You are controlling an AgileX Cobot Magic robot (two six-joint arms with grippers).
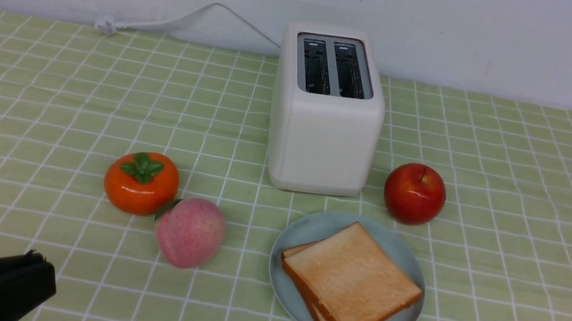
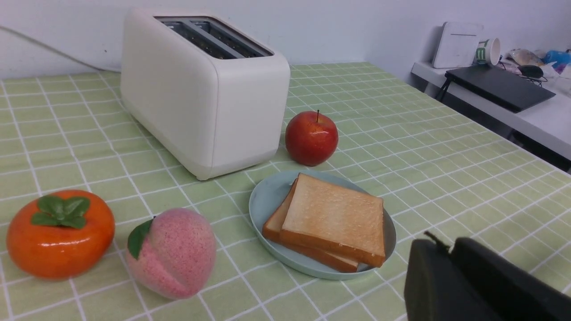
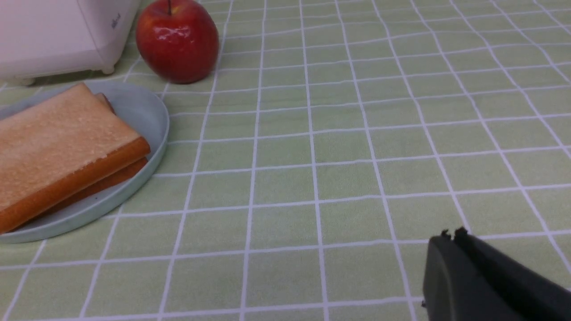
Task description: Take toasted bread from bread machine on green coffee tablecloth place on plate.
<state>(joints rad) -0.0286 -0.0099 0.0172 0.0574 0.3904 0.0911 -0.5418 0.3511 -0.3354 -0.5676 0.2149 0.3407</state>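
Two slices of toasted bread [image 1: 352,280] [image 2: 333,219] [image 3: 58,149] lie stacked on the pale blue-green plate [image 1: 310,227] [image 2: 264,200] [image 3: 142,107], just in front of the white bread machine [image 1: 326,112] [image 2: 200,89] [image 3: 53,31], whose two top slots look empty. All rest on the green coffee tablecloth [image 1: 512,219]. My left gripper [image 1: 38,259] [image 2: 446,245] is raised at the near left corner, shut with nothing in it. My right gripper [image 3: 450,234] is shut and empty, over bare cloth to the right of the plate; the front view does not show it.
A red apple [image 1: 414,193] [image 2: 311,137] [image 3: 177,40] stands right of the bread machine. An orange persimmon [image 1: 141,182] [image 2: 60,232] and a pink peach [image 1: 189,232] [image 2: 171,252] sit to the plate's left. The white power cord [image 1: 170,21] runs along the back wall. A side desk [image 2: 499,89] stands past the table's right edge.
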